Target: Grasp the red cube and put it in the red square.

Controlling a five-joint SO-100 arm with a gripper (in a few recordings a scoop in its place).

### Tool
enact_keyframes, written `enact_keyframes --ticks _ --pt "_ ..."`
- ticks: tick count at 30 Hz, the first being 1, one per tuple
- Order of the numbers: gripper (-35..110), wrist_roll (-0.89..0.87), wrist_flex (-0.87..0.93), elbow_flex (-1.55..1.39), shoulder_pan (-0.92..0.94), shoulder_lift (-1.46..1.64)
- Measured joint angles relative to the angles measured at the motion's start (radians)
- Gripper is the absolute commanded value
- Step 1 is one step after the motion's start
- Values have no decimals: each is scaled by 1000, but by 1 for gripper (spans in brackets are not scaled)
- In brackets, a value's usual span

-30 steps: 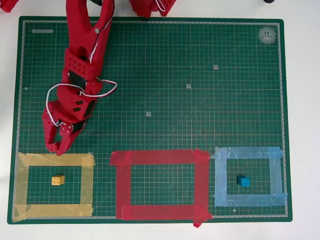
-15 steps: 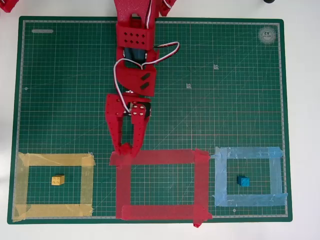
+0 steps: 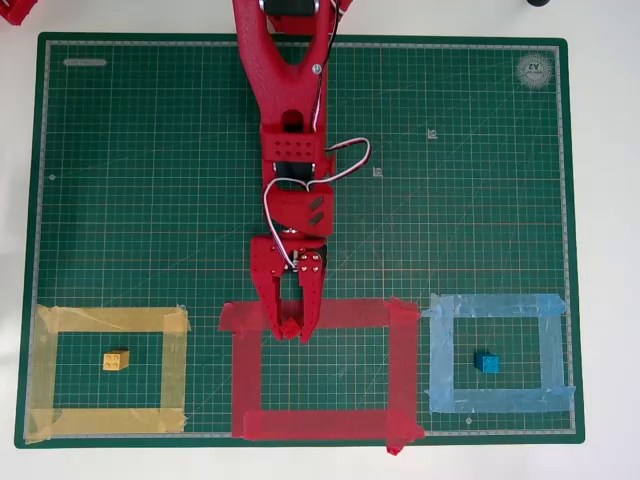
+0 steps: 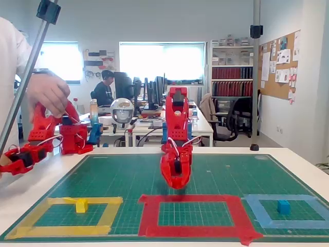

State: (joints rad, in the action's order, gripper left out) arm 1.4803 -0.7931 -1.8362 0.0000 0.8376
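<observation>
Claw (image 3: 291,329) clamped on tiny red cube (image 3: 290,327) above red square's (image 3: 318,424) top strip.

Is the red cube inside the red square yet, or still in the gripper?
Still in the gripper. The gripper sits over the top strip of the red square, its fingers near together; a small red cube can be made out between the red fingertips.

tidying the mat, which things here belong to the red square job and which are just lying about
job: red arm, jaws over the top strip; red cube in the jaws; red tape square

lying about: yellow block, blue block, yellow tape outline, light blue tape outline
</observation>
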Motion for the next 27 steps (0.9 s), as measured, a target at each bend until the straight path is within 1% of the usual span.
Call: enact_keyframes --ticks 14,27 --pt "0 0 -8 327 72 -265" --pt "0 0 -9 364 94 -322"
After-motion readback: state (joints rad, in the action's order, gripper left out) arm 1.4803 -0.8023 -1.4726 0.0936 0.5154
